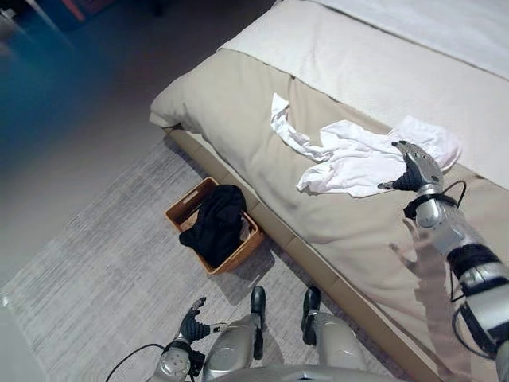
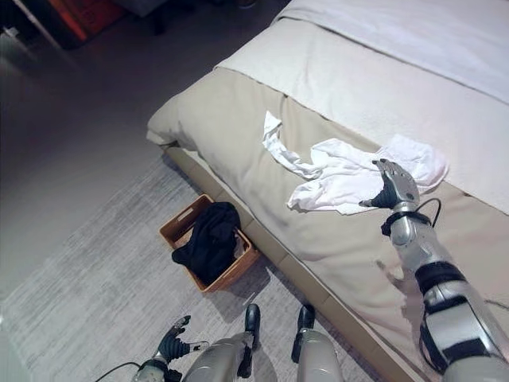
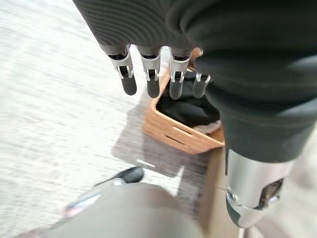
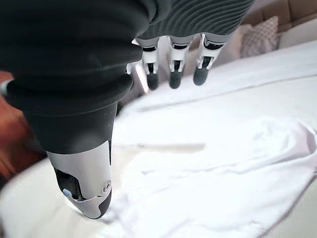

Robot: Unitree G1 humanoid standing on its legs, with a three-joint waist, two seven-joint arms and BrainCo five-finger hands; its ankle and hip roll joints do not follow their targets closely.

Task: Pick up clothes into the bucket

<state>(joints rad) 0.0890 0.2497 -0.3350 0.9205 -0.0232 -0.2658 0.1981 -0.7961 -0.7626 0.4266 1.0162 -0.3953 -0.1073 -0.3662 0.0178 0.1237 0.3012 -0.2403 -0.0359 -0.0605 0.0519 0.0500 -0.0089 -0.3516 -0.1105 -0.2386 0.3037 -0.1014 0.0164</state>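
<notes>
Hanging low on the robot's own side of the basket (image 1: 213,225), the left hand (image 1: 191,322) is idling over the grey rug (image 1: 95,270) with its fingers straight and relaxed, grasping nothing; its wrist view is looking past those fingers toward the basket. That basket, an orange-brown one, is sitting on the rug just beside the foot of the bed (image 1: 238,103), probably so that clothes can be dropped straight down off the mattress edge. A black garment (image 1: 215,223) is already lying in it, draping over one rim.

Well apart from the basket, up on the beige cover, a crumpled white garment (image 1: 350,155) is still waiting, one sleeve trailing out toward the basket side. The right hand (image 1: 415,167) is reaching over the end of that cloth farthest from the basket, fingers extended and released above it, not yet closing on anything. Judging by this pose, it is lining up a grasp on the bunched part, where the fabric is offering most to catch.
</notes>
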